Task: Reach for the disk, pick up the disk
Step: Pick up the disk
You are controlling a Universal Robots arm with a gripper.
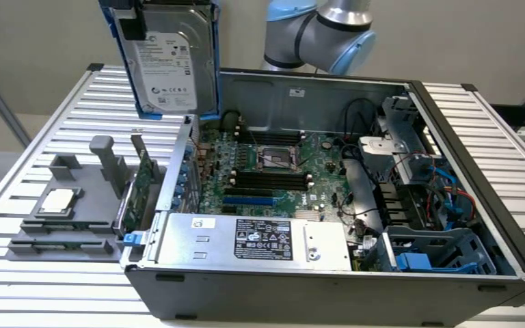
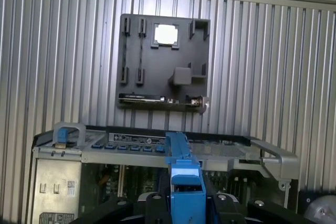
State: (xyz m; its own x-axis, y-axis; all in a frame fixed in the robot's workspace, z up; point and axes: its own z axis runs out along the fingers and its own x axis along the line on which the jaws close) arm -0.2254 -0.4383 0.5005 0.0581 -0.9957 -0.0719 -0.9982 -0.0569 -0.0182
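Observation:
The disk [image 1: 169, 58], a silver-grey hard drive with a white label in a blue carrier frame, hangs upright in the air above the back left corner of the open computer case [image 1: 335, 287]. My gripper [image 1: 133, 22] is shut on its top edge, and a black finger shows against the blue frame. In the wrist view the blue frame's edge [image 2: 184, 174] runs out from between the black fingers of my gripper [image 2: 185, 205], high over the case and the table.
A silver power supply [image 1: 253, 239] with a black label lies at the case's front, the motherboard [image 1: 272, 171] behind it. On the slatted table [image 1: 52, 130] a grey fixture [image 1: 62, 219] carries a small square chip [image 1: 57, 199]. My arm's elbow [image 1: 322, 34] stands behind the case.

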